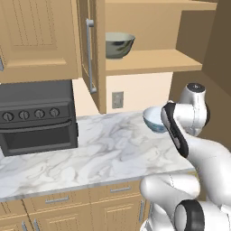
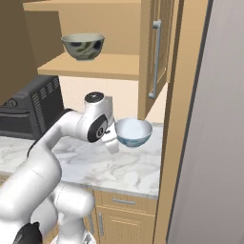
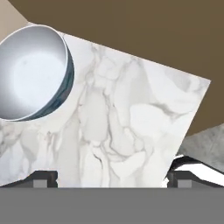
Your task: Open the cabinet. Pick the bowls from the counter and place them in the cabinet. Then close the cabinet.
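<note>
The white arm point(image 2: 43, 162) rises from the base, bends forward over the worktop point(image 1: 90, 149) and ends with its wrist turned toward the right end of the marble slab. In the right base view the hand sits just left of the white bowl point(image 2: 134, 132), close beside its rim; whether it touches the bowl cannot be told. In the left base view the dark-banded wrist covers the bowl's right part. The gripper point(image 3: 113, 177) is spread wide: in the hand view its two dark finger tips point(image 3: 41, 178) stand far apart at the bottom corners with bare marble between them, pinching nothing. The bowl lies up and to the left of them in that view, apart from both tips.

No brand, label or writing can be read anywhere.

The white bowl is round and deep, plain white inside, with a pale blue-grey pattern on its outer wall. It stands upright on the worktop near the back right corner, below the open cabinet point(image 1: 149, 63). The olive-grey bowl point(image 1: 119, 44), cream inside with dark markings on its side, stands upright on the cabinet's inner shelf, toward the left of the opening. The cabinet is light oak; its doors are swung open, each with a long vertical silver bar handle point(image 1: 90, 56). A black oven point(image 1: 38, 117) with a row of knobs stands on the left of the worktop, well apart from the white bowl
</note>
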Motion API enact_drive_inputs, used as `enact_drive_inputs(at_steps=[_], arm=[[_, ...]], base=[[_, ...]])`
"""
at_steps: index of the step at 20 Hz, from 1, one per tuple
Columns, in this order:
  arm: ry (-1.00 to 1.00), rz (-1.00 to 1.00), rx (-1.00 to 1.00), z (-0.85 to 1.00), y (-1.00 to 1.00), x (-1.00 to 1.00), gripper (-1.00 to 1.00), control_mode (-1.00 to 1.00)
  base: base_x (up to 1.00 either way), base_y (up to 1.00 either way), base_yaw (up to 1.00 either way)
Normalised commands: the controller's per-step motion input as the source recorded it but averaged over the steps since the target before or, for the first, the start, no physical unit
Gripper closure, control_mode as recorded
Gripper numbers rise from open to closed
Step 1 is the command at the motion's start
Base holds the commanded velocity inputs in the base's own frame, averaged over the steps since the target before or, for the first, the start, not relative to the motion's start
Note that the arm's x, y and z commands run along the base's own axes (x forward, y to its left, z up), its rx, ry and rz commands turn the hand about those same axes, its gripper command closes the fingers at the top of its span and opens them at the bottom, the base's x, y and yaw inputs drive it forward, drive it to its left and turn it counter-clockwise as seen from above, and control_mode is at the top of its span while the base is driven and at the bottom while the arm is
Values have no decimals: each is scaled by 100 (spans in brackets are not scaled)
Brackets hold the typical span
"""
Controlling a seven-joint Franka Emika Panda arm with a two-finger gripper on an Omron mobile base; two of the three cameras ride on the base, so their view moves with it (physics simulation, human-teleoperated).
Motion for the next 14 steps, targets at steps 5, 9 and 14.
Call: enact_drive_inputs(at_steps=[5,9,14], arm=[[11,0,0,-30,-35,85,-100,-100],[2,0,0,-15,-29,71,-100,-100],[-1,0,0,-27,-13,49,-100,-100]], base=[[0,0,0],[0,0,0],[0,0,0]])
